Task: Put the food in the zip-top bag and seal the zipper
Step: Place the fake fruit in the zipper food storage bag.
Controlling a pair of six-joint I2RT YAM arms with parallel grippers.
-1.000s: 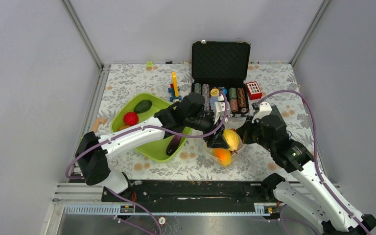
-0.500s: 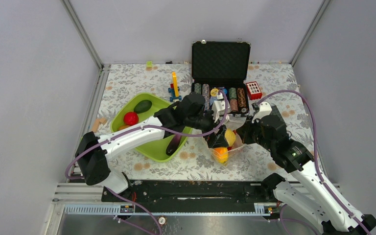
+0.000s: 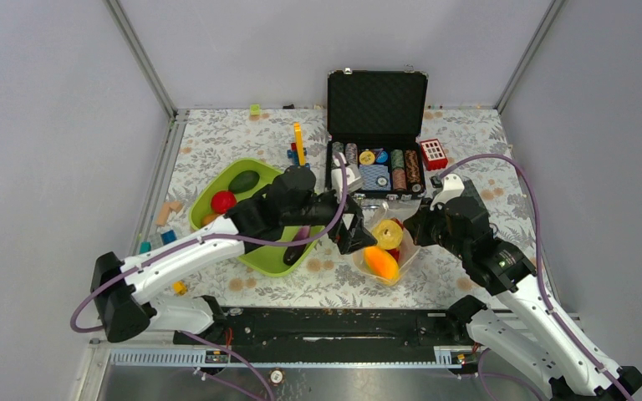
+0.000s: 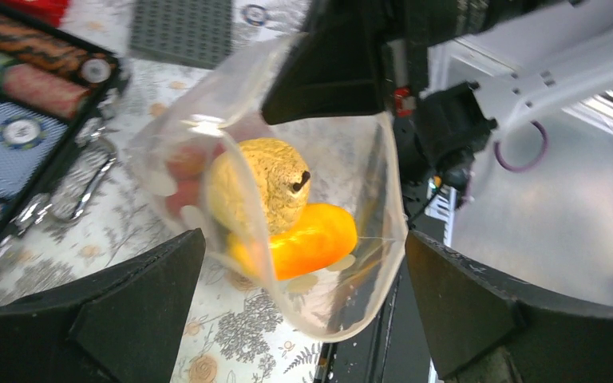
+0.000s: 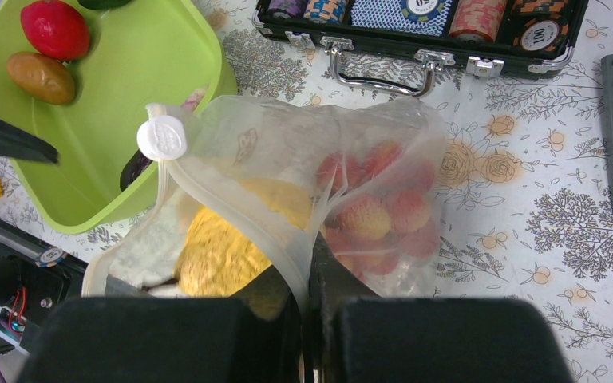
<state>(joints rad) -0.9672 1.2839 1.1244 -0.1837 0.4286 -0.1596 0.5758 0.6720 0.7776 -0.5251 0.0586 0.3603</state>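
We see the right gripper (image 5: pixel 307 299) with its jaws pinched together on the rim of the zip-top bag (image 5: pixel 271 152), which stands on the floral tabletop (image 5: pixel 527 199). The left gripper (image 4: pixel 303 239) faces the bag, jaws spread wide and empty, the bag just beyond them. Inside lie a yellow fruit (image 4: pixel 267 187), an orange fruit (image 4: pixel 311 239) and red berries (image 5: pixel 375 207). More food (image 5: pixel 54 28) sits in the lime-green tray (image 5: pixel 168 96) beside it. The zipper appears unsealed.

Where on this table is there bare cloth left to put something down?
Bare cloth: the far-left corner, between the lime-green tray and the back wall, left of the yellow toy; the far-right stretch beside the black case and red block. Crowded: the middle, around the zip-top bag.
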